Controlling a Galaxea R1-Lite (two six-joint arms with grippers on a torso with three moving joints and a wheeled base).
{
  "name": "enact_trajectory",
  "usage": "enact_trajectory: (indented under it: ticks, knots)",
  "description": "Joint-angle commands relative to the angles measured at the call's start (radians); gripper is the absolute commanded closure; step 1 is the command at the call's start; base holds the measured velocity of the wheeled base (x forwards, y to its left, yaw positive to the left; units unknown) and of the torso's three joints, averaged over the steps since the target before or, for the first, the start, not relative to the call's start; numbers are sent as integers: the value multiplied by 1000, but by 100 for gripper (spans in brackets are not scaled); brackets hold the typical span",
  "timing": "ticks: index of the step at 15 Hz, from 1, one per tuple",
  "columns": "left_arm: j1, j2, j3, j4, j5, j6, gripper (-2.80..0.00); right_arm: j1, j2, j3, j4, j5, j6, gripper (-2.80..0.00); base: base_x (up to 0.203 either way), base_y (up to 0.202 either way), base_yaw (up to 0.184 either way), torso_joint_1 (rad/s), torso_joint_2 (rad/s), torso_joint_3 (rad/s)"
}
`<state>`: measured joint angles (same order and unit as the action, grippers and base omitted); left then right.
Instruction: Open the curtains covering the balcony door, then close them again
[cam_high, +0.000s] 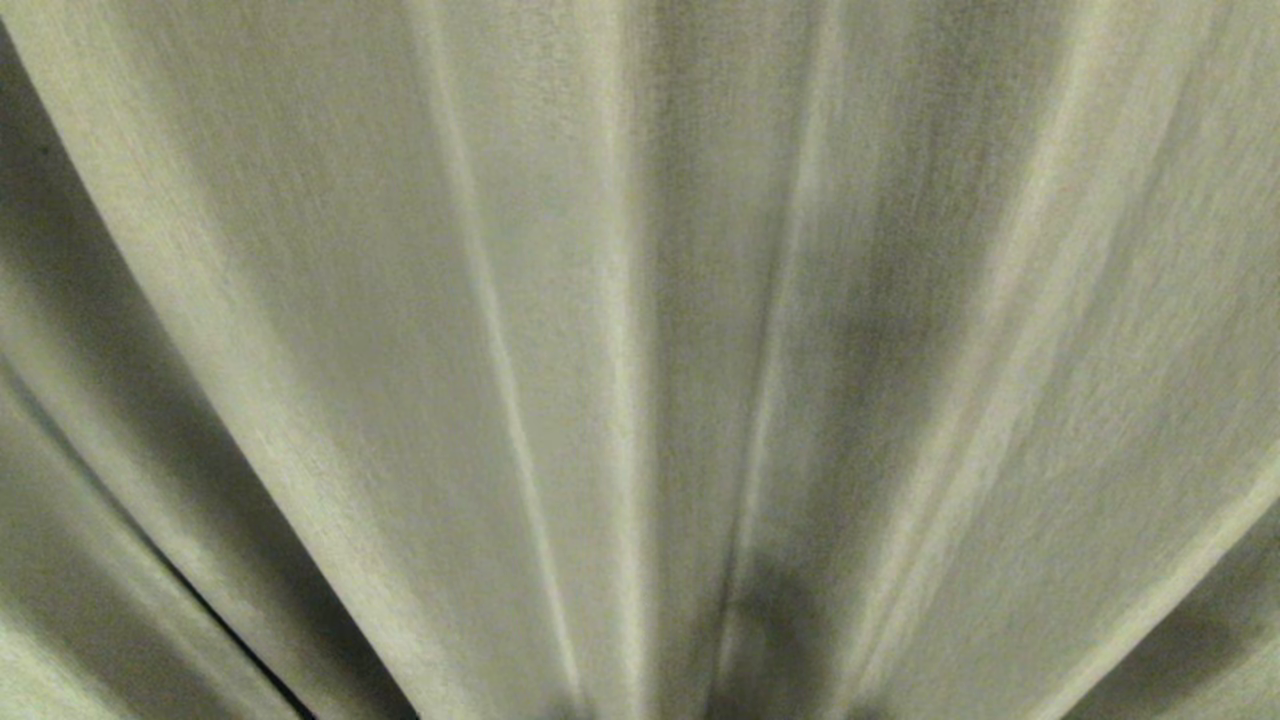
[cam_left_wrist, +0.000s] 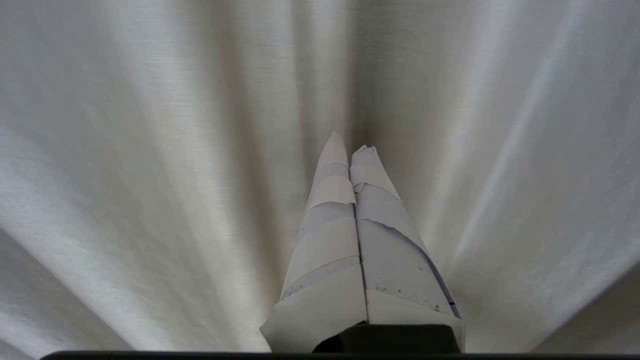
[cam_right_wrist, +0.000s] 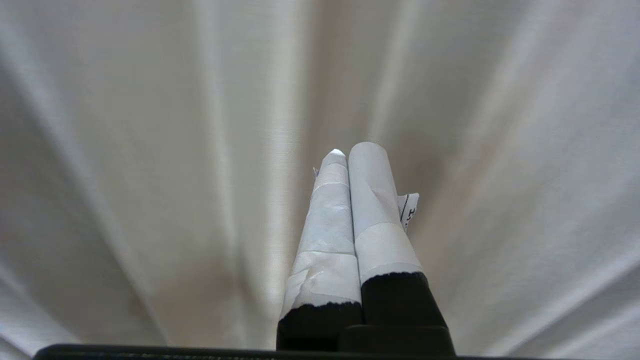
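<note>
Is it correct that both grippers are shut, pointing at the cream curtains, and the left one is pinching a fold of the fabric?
Not quite. The left gripper is shut, but it pinches nothing: in the left wrist view its taped fingers meet with no fabric between them. The rest is right: the right gripper is also shut, and both point at the curtains.

Pleated curtains (cam_high: 560, 300) fill your whole head view, a wall of fabric with one dark slit low on the left. Your left gripper (cam_left_wrist: 350, 145) and right gripper (cam_right_wrist: 350, 150), each pressed closed, point straight into the folds, with cloth on every side of them.
</note>
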<state>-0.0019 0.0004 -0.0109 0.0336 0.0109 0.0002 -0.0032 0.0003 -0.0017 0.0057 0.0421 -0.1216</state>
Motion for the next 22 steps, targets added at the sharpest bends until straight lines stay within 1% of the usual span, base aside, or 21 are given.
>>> enact_trajectory:
  ticks: [1, 22]
  knots:
    - [0, 0, -1, 0, 0, 0, 0, 0, 1, 0, 0, 1, -1, 0, 0, 193, 1, 1, 4, 1]
    - [0, 0, -1, 0, 0, -3, 0, 0, 1, 0, 0, 1, -1, 0, 0, 191, 1, 2, 3, 3]
